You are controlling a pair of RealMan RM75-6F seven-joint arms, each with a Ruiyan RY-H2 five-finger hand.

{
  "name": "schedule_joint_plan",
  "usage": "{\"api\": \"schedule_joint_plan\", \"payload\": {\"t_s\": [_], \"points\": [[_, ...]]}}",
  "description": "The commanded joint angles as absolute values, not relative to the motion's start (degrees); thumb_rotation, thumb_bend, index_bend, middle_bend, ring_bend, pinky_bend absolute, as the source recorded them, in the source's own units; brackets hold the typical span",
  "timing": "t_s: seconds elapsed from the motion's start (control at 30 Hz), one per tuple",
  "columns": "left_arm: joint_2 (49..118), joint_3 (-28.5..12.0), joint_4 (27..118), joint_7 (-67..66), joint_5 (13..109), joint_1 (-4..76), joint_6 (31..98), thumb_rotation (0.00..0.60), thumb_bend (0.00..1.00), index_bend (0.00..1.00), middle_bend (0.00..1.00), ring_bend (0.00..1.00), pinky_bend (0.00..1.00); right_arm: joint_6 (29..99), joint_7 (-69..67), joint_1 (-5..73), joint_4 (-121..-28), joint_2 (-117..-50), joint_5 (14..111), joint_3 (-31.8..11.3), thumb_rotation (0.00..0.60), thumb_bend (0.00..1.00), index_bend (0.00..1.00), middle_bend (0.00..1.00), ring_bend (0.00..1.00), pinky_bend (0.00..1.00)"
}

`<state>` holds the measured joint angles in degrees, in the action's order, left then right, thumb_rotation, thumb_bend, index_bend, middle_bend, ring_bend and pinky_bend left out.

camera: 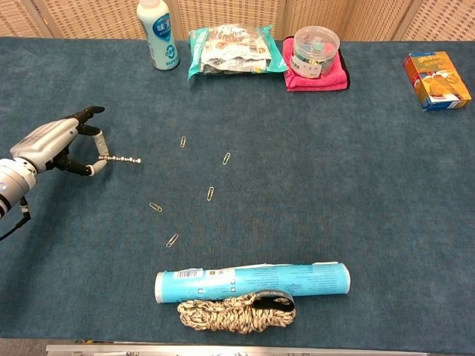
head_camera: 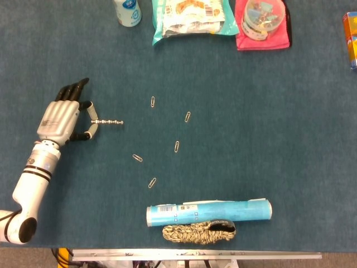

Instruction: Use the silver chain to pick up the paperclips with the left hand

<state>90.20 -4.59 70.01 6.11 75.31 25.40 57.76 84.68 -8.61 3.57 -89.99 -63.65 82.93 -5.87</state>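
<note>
My left hand (head_camera: 64, 117) (camera: 53, 145) is at the left of the table and pinches the left end of the short silver chain (head_camera: 109, 121) (camera: 125, 159) between thumb and a finger. The chain sticks out straight to the right, its free tip pointing at the paperclips. Several paperclips lie scattered on the blue cloth to the right of the chain: one (head_camera: 153, 101) (camera: 182, 142) is nearest the tip, others (head_camera: 188, 116) (head_camera: 177, 146) lie further right, and two (head_camera: 137, 157) (head_camera: 152, 182) lie closer to the front. The chain touches none of them. The right hand is out of sight.
At the back stand a white bottle (camera: 156, 34), a snack bag (camera: 226, 50) and a clear tub of clips (camera: 315, 52) on a pink cloth. An orange box (camera: 437, 80) lies far right. A blue tube (camera: 252, 282) and a rope coil (camera: 236, 313) lie at the front.
</note>
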Motion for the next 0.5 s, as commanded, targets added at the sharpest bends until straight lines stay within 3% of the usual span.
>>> {"api": "schedule_joint_plan", "payload": {"t_s": [0.03, 0.5], "points": [[89.4, -4.6, 71.0, 5.3, 75.4, 25.4, 58.1, 0.6, 0.36, 0.59, 0.0, 0.0, 0.05, 84.6, -8.6, 3.6, -90.0, -63.7, 82.9, -5.9, 0.6, 0.0, 0.0, 0.06, 0.03, 0.22], [87.5, -5.9, 74.5, 1.8, 75.2, 27.1, 58.0, 0.6, 0.36, 0.59, 0.0, 0.0, 0.05, 85.3, -8.9, 3.5, -90.0, -63.4, 83.2, -6.1, 0.6, 0.0, 0.0, 0.06, 0.03, 0.22]]}}
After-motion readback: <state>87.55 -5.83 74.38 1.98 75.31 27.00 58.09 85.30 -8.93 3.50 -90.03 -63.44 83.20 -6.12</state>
